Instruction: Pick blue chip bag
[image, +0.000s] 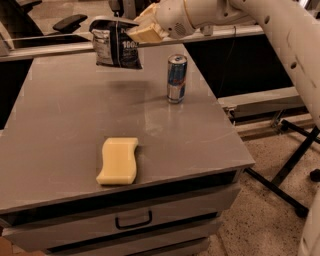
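Note:
The blue chip bag (115, 45) is a dark crinkled foil bag with white lettering. It hangs in the air above the far part of the grey table (65, 115). My gripper (141, 30) is shut on the bag's upper right edge and holds it well clear of the tabletop. The white arm reaches in from the upper right.
An upright blue-and-silver drink can (176, 78) stands on the table right of and below the bag. A yellow sponge (118, 160) lies near the front edge. Drawers run under the front edge. Office chairs stand behind the table. A black stand base is on the floor at right.

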